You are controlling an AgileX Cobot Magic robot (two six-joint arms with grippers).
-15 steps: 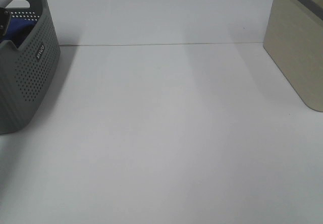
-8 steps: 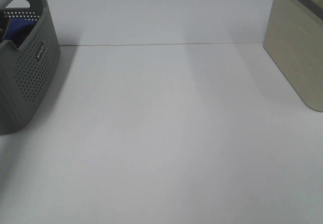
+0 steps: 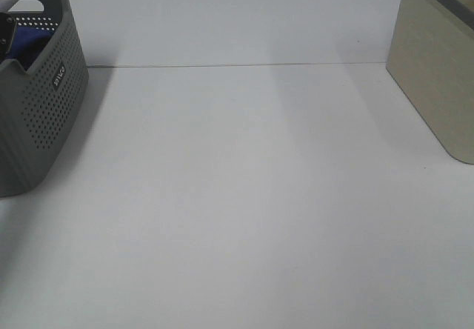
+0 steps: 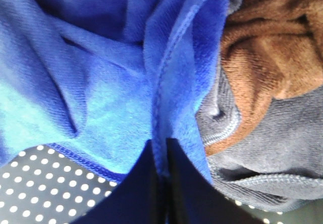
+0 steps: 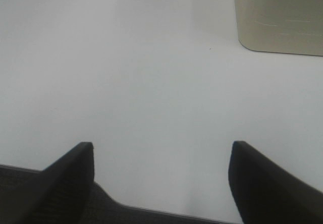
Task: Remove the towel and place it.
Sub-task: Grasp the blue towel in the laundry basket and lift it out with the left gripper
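Observation:
The blue towel [image 4: 96, 82] covers the left and middle of the left wrist view, plush with a stitched edge. My left gripper [image 4: 160, 151] is shut on a fold of its edge, the two dark fingers pressed together. A sliver of the towel [image 3: 28, 41] shows inside the grey basket [image 3: 44, 107] at the far left of the high view, with a dark part of my left arm at the frame edge. My right gripper [image 5: 161, 156] is open and empty above the bare white table; it does not show in the high view.
A brown cloth [image 4: 267, 47] and a grey cloth [image 4: 272, 153] lie beside the towel in the basket, over its perforated floor [image 4: 35, 188]. A beige box [image 3: 437, 70] stands at the table's right and shows in the right wrist view [image 5: 277, 17].
The dark gripper part at the basket's left edge shifts slightly between frames. Nothing else has moved.

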